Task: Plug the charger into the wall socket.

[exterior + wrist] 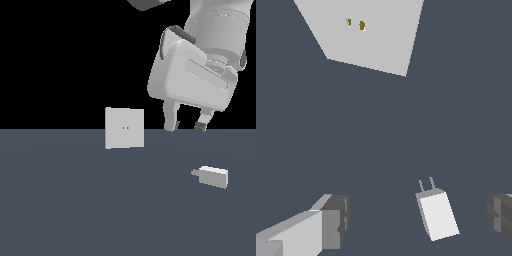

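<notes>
The charger (213, 176) is a small light grey block lying on the dark floor toward the exterior view's right, its short stub pointing to that view's left. In the wrist view the charger (437, 214) shows two thin prongs aimed toward the socket. The wall socket (124, 128) is an upright light grey square plate with two tiny orange-brown holes, also seen as the wall socket (368, 35). My gripper (187, 125) hangs open above the floor, higher than the charger and slightly to its left in the exterior view. The gripper (418, 222) holds nothing.
A dark grey-blue floor (75, 210) spreads under everything, with a black background behind it. No other objects are in view.
</notes>
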Controlling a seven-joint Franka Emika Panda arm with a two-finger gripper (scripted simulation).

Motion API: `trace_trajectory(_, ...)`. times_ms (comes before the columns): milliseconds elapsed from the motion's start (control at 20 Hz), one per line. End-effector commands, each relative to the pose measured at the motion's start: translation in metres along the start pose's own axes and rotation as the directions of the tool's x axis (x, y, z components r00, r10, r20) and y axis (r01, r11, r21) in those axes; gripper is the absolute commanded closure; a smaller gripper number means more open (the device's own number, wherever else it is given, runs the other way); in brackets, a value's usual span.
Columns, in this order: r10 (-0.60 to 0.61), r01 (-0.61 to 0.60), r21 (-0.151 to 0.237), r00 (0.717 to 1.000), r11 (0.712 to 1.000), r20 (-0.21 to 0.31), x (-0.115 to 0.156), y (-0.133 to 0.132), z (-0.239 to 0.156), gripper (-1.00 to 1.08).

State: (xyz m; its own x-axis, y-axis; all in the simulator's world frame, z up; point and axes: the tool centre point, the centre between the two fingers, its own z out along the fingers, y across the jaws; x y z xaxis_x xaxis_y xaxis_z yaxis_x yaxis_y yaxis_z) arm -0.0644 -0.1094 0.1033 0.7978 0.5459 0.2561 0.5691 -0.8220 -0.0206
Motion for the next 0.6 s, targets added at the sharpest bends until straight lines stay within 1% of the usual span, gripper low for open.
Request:
trace_trajectory(0,-0.031,0.031,0.006,0.999,1.000,-0.011,-0.006,0.004,0.004,-0.92)
trace_trajectory(550,-0.160,0.161,0.028,0.986,0.986,-0.057,-0.028,0.026,0.022,-0.92)
